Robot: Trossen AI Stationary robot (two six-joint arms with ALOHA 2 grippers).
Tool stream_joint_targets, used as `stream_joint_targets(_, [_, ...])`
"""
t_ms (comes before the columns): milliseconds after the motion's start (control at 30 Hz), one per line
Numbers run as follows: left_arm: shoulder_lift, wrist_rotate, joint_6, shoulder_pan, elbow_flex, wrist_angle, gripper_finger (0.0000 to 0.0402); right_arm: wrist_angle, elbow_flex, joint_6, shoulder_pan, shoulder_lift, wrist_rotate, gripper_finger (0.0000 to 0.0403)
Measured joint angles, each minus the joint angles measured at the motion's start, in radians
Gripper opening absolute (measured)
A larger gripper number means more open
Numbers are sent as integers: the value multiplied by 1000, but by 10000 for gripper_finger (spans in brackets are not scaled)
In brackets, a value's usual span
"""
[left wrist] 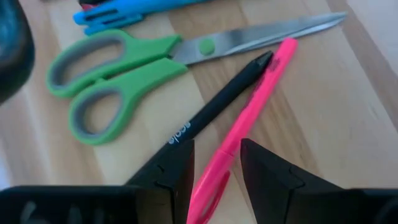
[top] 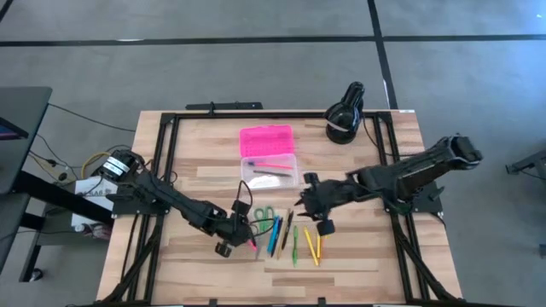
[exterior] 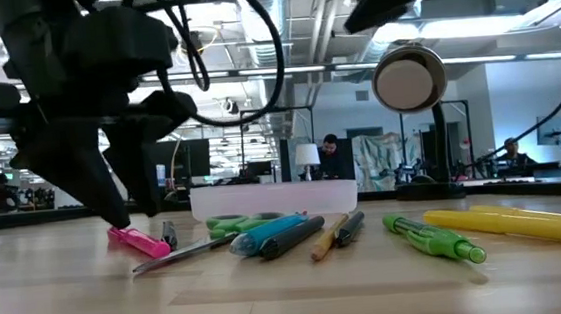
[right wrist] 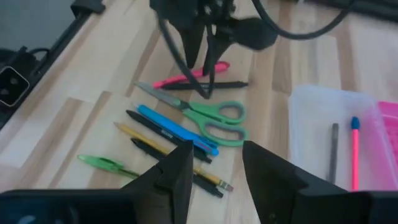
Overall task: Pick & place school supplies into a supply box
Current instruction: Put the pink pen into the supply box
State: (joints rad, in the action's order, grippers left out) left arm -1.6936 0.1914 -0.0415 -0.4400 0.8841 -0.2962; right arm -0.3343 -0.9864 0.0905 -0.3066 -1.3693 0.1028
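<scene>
A pink pen (left wrist: 261,87) lies flat on the wood beside a black pen (left wrist: 217,109) and green-handled scissors (left wrist: 118,68). My left gripper (left wrist: 216,149) is open and points steeply down, one finger on either side of the pink pen's near end; I see no touch. More pens in blue (top: 275,234), green (top: 295,247) and yellow (top: 314,243) lie in a row to the right. The supply box (top: 270,170) stands open behind them, pink lid (top: 267,139) folded back, with a pink pen (right wrist: 354,149) and a grey pencil (right wrist: 334,152) inside. My right gripper (top: 305,198) hovers open and empty above the row.
A black round lamp (top: 345,115) stands at the far right corner. Black frame rails (top: 162,170) run along the table's left, right and far edges. Bare wood lies along the near edge (top: 256,273) in front of the pens.
</scene>
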Motion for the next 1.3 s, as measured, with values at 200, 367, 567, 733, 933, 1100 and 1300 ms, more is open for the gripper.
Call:
stream_joint_targets(200, [-3, -56, -20, 15, 0, 6, 126, 60, 110, -86, -130, 110, 170, 134])
stream_joint_targets(367, [-42, -79, -28, 21, 1, 23, 126, 124, 176, -132, -243, 156, 296, 133])
stream_joint_targets(567, [-55, -91, -32, 34, 4, 33, 126, 161, 201, -178, -349, 156, 410, 133])
stream_joint_targets(733, [-52, -138, 8, 51, 3, 23, 126, 160, 202, -234, -407, 153, 467, 129])
stream_joint_targets(933, [-52, -187, 72, 68, 4, -14, 126, 160, 202, -261, -459, 153, 518, 127])
stream_joint_targets(1100, [-52, -210, 80, 69, 4, -25, 126, 159, 202, -268, -474, 153, 531, 127])
stream_joint_targets(1300, [-52, -224, 90, 69, 4, -44, 96, 160, 202, -282, -474, 153, 531, 127])
